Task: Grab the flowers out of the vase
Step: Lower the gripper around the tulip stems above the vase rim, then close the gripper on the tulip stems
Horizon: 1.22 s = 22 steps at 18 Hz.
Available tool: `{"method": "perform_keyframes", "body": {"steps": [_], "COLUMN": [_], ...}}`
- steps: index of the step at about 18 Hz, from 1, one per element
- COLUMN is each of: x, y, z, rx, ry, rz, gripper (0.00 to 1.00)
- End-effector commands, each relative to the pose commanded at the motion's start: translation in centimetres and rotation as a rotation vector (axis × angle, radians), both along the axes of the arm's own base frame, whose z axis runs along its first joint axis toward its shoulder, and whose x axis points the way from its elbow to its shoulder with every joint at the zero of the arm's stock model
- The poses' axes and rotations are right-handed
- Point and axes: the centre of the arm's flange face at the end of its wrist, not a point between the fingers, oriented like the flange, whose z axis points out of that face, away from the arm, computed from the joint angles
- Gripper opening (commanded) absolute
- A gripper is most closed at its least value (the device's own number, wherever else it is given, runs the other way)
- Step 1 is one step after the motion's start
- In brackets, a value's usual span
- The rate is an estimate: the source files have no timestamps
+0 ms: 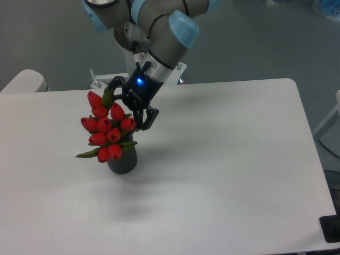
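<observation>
The flowers (pixel 106 132), a tight bunch of red tulip buds with green leaves, stand in the small dark vase (pixel 123 162) on the left part of the white table. They lean up and to the left. My gripper (pixel 126 112) reaches down from behind, at the upper right of the bunch. Its jaws are spread, one black finger (pixel 112 85) by the top buds and the other finger (pixel 149 118) just right of the bunch. The nearest buds lie between or against them. The stems are hidden inside the vase.
The white table (pixel 228 170) has a straight right edge. A metal bracket (pixel 98 81) sits at the arm's base behind the table. A pale rounded object (pixel 24 81) lies off the far left corner.
</observation>
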Motion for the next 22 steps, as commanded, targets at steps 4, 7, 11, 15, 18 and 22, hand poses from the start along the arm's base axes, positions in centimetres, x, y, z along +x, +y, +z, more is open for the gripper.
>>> {"method": "perform_keyframes", "body": {"steps": [4,7,11,15,18,22], "x": [-0.1,-0.3,-0.1,0.7,0.7,0.3], "y": [0.3,0.9,1.6,2.2,2.3,2.2], "z": [-0.3,-0.9,-1.1,-1.3,-1.2,-1.1], "rx": [0.001,-0.006,-0.008,-0.005,0.003,0.012], "ry": [0.000,-0.010,-0.016,-0.024,-0.028,-0.021], "rz": [0.001,-0.007,-0.020,-0.043,-0.045,-0.045], "gripper": [1.00,1.00,1.00,1.00,0.99,0.65]}}
